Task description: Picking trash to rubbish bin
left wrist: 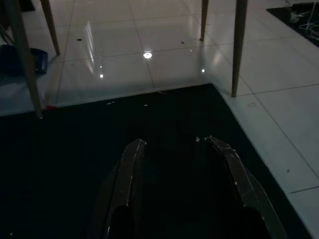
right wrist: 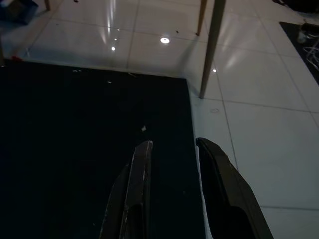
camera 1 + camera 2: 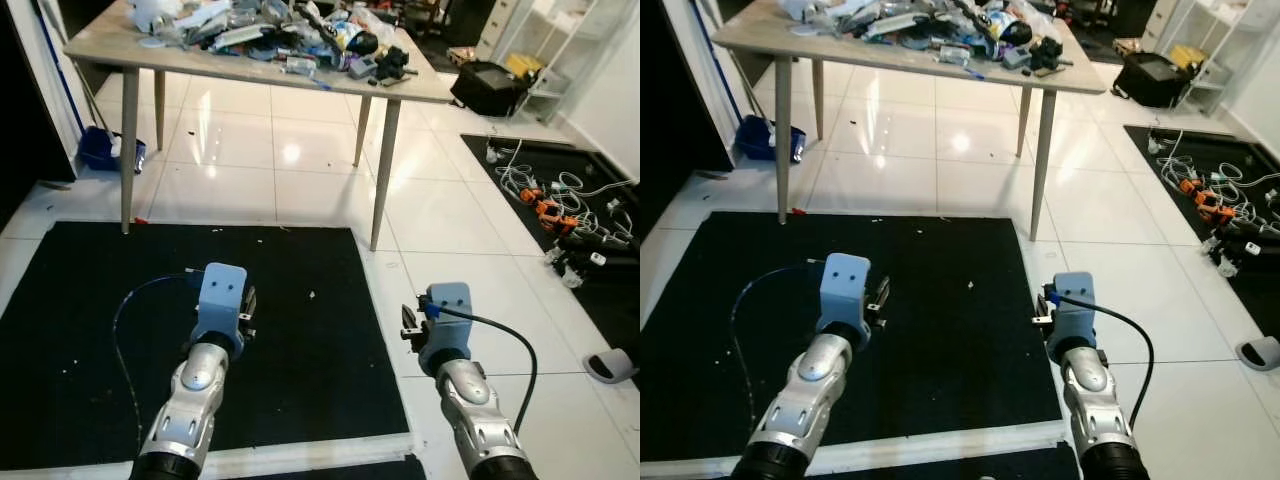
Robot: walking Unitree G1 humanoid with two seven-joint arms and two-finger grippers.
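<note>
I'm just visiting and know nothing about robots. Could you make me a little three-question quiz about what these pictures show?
1. True or false: the left gripper is holding a piece of trash.
2. What lies under both grippers? A) a wooden bench B) a black mat C) a blue bucket
3. Fill in: the table ahead is piled with ____.

Key
1. False. Its fingers stand apart with nothing between them; the right gripper is the same.
2. B. The left gripper is over the mat, the right one at its edge beside the white tiled floor.
3. Clutter, a heap of mixed small items.
</note>
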